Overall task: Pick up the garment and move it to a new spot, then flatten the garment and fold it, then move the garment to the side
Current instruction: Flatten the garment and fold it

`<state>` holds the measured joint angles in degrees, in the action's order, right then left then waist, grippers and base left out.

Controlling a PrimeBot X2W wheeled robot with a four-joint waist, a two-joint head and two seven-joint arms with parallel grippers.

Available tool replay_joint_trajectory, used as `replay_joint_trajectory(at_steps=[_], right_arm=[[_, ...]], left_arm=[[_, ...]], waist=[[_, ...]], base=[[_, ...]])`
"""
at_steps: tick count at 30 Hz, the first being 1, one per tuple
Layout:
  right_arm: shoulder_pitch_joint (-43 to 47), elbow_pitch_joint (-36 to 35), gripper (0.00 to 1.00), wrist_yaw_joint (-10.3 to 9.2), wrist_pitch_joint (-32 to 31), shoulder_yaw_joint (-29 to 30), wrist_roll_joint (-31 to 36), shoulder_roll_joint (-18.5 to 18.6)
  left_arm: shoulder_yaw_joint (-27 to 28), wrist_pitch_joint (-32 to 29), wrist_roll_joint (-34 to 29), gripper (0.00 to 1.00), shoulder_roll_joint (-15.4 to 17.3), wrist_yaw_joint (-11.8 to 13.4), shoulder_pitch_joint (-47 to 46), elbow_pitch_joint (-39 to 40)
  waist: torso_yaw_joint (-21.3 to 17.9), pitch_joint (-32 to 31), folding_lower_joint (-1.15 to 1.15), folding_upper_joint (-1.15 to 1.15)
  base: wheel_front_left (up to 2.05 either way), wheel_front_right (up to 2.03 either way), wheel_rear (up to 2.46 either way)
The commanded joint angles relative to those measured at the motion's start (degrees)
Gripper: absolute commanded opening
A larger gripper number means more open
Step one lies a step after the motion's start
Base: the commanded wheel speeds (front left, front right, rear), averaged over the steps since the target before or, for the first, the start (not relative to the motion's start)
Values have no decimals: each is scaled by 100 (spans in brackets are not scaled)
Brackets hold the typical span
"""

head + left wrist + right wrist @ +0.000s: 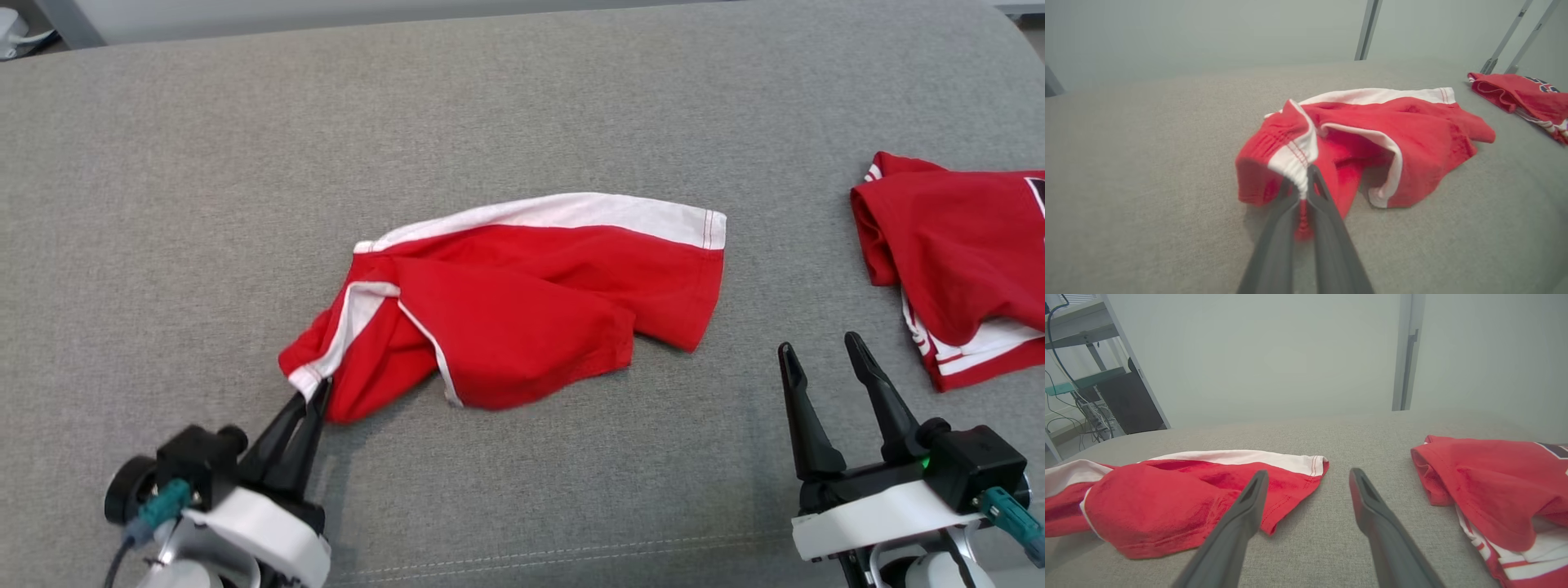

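We see the garment, red with white bands, crumpled in loose folds at the middle of the grey upholstered surface. Our left gripper pinches its white-edged corner. Our right gripper is spread and empty, near a second red garment.

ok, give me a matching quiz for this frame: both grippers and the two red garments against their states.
Things:
1 left gripper
2 right gripper
3 red-and-white garment
4 second red garment

States:
A open, empty
B crumpled at the middle of the grey surface
C shut on a white-banded corner
D lying at the robot's far right, untouched

Pairs: 1-C; 2-A; 3-B; 4-D
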<state>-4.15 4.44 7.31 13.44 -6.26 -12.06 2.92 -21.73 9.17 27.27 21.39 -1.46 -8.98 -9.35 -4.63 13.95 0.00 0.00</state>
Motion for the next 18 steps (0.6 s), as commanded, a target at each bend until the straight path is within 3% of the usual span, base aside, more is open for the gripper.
replay_joint_trajectory(at_steps=[1,9,10,11,18], right_arm=[[-44,-193,100,18,-47,-119,9,110],[-47,-275,100,18,-149,-110,-4,191],[-45,-283,100,18,-161,-111,-10,203],[-41,-290,100,18,-171,-109,-16,215],[82,-366,100,18,-247,17,7,242]], left_arm=[[164,30,-78,0,234,125,140,349],[-153,-112,-178,3,270,105,571,379],[-177,-171,-156,71,254,107,583,318],[-192,-216,-108,100,222,98,587,268],[-190,-634,68,100,235,248,748,170]], waist=[[68,7,0,0],[198,-22,0,0],[207,-30,0,0],[217,-39,0,0],[275,-140,0,0]], base=[[0,0,0],[0,0,0],[0,0,0],[0,0,0],[0,0,0]])
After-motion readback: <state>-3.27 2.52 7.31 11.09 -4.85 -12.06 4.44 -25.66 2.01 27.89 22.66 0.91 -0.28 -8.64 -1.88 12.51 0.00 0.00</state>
